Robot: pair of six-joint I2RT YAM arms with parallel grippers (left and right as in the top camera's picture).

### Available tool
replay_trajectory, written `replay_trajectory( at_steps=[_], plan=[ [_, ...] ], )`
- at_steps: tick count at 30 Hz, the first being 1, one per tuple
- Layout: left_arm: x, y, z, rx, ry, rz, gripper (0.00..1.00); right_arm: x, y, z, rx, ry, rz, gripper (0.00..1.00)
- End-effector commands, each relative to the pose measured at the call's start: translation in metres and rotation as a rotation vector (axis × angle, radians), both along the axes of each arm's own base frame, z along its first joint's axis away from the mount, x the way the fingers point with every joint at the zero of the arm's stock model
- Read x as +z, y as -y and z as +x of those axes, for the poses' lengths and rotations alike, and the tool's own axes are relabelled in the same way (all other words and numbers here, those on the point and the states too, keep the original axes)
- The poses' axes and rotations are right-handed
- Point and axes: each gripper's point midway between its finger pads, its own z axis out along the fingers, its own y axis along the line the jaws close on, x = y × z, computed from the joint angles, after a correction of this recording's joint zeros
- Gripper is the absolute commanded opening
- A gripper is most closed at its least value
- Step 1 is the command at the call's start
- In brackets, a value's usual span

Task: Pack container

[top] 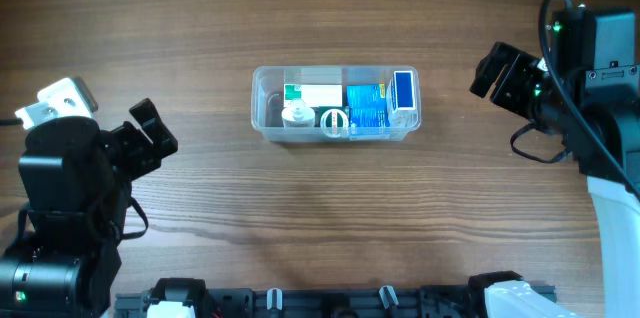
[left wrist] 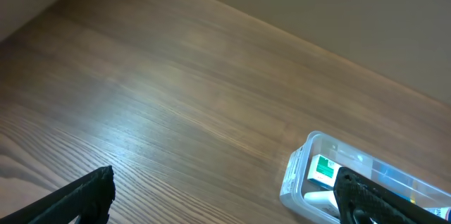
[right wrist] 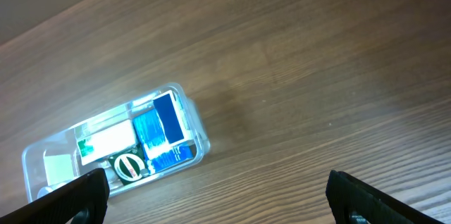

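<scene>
The clear plastic container (top: 262,86) sits at the table's centre. It holds a white and green box (top: 310,95), blue boxes (top: 366,108), a blue-topped box (top: 404,90), a small white bottle (top: 296,115) and a round green and white item (top: 333,121). It also shows in the left wrist view (left wrist: 299,162) and the right wrist view (right wrist: 201,139). My left gripper (top: 152,130) is open and empty, well left of the container. My right gripper (top: 500,76) is open and empty, to the container's right.
The wooden table (top: 320,218) carries nothing else. A black rail with fixtures (top: 330,303) runs along the front edge. Both arm bases stand at the left and right sides.
</scene>
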Motion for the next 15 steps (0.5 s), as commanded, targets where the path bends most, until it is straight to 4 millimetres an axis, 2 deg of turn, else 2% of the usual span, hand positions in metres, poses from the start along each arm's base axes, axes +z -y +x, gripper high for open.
replay_trajectory(
  at_steps=[1, 7, 10, 12, 13, 15],
  plan=[
    [0.001, -0.003, 0.0, 0.021, 0.008, -0.006, 1.0, 0.004, 0.001, 0.002, -0.015, 0.01, 0.007, 1.0],
    [0.001, -0.003, 0.0, 0.022, 0.008, -0.005, 1.0, 0.016, 0.003, -0.01, -0.014, 0.055, 0.011, 1.0],
    [0.001, -0.003, 0.0, 0.021, 0.008, -0.006, 1.0, 0.031, 0.016, -0.02, -0.03, 0.142, -0.057, 1.0],
    [0.001, -0.003, 0.0, 0.021, 0.008, -0.006, 1.0, 0.038, 0.016, -0.018, 0.024, 0.216, -0.094, 1.0],
    [0.001, -0.003, 0.0, 0.021, 0.008, -0.006, 1.0, 0.046, 0.007, -0.013, 0.13, 0.318, -0.132, 1.0],
    [0.001, -0.003, 0.0, 0.021, 0.008, -0.006, 1.0, 0.048, -0.007, -0.011, 0.294, 0.431, -0.197, 1.0]
  ],
)
